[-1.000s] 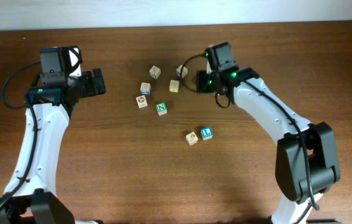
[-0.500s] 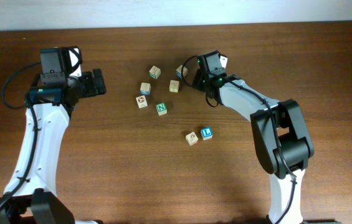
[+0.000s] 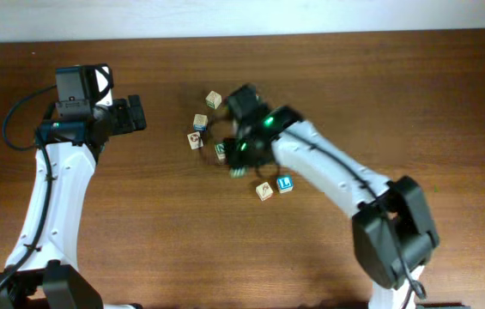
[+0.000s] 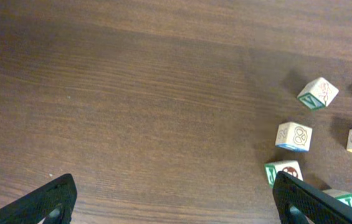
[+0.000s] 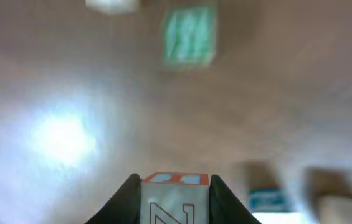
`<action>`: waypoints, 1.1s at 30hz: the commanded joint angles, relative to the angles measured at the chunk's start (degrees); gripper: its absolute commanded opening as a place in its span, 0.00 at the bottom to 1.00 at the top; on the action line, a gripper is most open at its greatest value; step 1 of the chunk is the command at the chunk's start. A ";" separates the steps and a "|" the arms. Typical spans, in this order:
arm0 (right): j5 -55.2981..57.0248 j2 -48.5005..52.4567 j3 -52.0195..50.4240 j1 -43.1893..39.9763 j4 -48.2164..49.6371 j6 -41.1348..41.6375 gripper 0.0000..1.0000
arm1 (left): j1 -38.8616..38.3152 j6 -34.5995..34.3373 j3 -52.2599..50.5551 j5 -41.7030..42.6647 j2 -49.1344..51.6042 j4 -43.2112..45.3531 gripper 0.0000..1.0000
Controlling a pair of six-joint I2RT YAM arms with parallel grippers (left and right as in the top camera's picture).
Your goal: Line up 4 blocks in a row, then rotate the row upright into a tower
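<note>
Fingers (image 5: 129, 198) of the right gripper (image 5: 174, 190) press tight against both sides of a red-lettered cube (image 5: 174, 208) at the bottom centre of the wrist view. They are clamped on it, presumably so it can be turned and set down on another face. Beyond it, a blue-faced cube (image 5: 266, 200) lies lower right and a green-marked cube (image 5: 189, 34) sits near the top (all badly blurred). Overhead, loose blocks (image 3: 200, 122) cluster beside that arm at the centre of the frame. Far left, the left gripper (image 3: 130, 113) hangs spread wide and empty, apparently parked out of the way.
</note>
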 commanded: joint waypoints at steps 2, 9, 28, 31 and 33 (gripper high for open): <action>-0.39 3.19 -6.16 4.50 -5.46 1.38 0.27 | 0.20 -0.35 0.96 -0.20 -0.11 0.13 0.99; 6.67 3.41 -6.29 -0.02 -6.93 3.21 0.28 | 0.20 -0.35 0.96 -0.20 -0.11 0.13 0.99; 8.48 4.90 1.64 -2.05 -3.56 0.44 0.46 | 0.20 -0.35 0.96 -0.22 -0.11 0.13 0.99; 8.00 5.40 4.90 -1.53 8.57 -2.19 0.47 | 0.20 -0.35 0.96 -0.20 -0.11 0.13 0.99; 8.02 7.67 4.81 -0.70 13.88 -6.56 0.47 | 0.20 -0.35 0.96 -0.22 -0.11 0.13 0.99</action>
